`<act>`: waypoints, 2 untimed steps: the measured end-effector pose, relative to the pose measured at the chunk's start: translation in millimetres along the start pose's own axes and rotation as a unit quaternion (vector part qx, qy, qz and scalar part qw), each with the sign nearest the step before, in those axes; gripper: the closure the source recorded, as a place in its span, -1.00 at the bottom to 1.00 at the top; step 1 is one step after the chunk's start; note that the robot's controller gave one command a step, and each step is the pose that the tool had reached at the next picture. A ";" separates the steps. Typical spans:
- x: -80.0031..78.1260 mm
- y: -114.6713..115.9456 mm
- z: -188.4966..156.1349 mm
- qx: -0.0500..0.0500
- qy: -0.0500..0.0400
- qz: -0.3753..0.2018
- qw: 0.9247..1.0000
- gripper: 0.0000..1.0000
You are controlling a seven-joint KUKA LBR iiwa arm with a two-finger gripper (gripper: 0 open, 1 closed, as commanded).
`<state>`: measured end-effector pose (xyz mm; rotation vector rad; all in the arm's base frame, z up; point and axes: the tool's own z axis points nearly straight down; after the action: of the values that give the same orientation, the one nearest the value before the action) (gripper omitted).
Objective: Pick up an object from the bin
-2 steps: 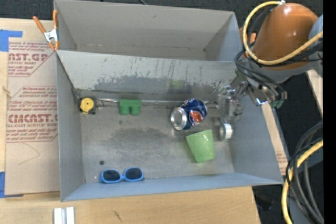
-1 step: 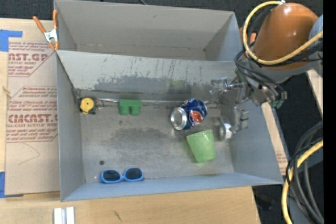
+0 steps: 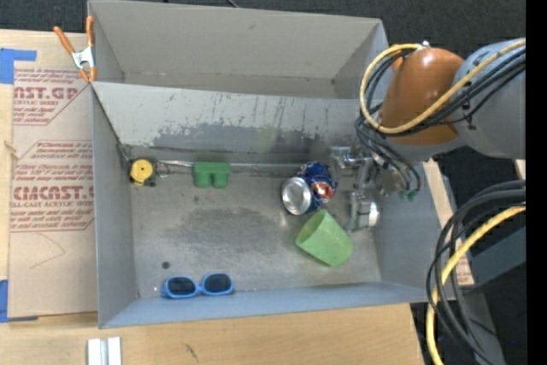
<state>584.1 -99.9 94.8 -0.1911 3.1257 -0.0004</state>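
bin: a grey metal bin (image 3: 231, 38) holding a few loose things, spread out rather than heaped.
arm: reaches in from 3 o'clock, its orange cover (image 3: 423, 94) and yellow cables above the right wall.
fingers: the fingers (image 3: 366, 214) are low inside the bin at 3 o'clock of the floor, close to the right wall. i cannot tell whether they are apart or together, and nothing shows between them.
nearest thing: a crushed can (image 3: 303, 191), silver end up with blue and red on its side, lies just beside the fingers at their 9 o'clock.
second nearest: a light green cup (image 3: 325, 239) lies tipped on its side at 7 o'clock of the fingers, near them, just below the can.
others: a green block (image 3: 210, 174) and a small yellow thing (image 3: 141, 172) sit along the back wall toward 10 o'clock. blue sunglasses (image 3: 197, 285) lie at 7 o'clock by the front wall, well apart from the fingers.
done: the arm is down among the things on the right side.
left: as i judge it, the closing, the grip and the lift; nothing is off the floor yet.
likely target: the can or the cup, both being close. which one i cannot say.
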 end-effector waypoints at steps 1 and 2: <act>15.1 48.6 15.2 0.002 -0.009 0.082 0.997 -1.00; 0.2 78.5 17.4 0.001 -0.008 0.110 0.994 -1.00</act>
<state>574.5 -22.0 77.3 0.1524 3.1109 -0.0013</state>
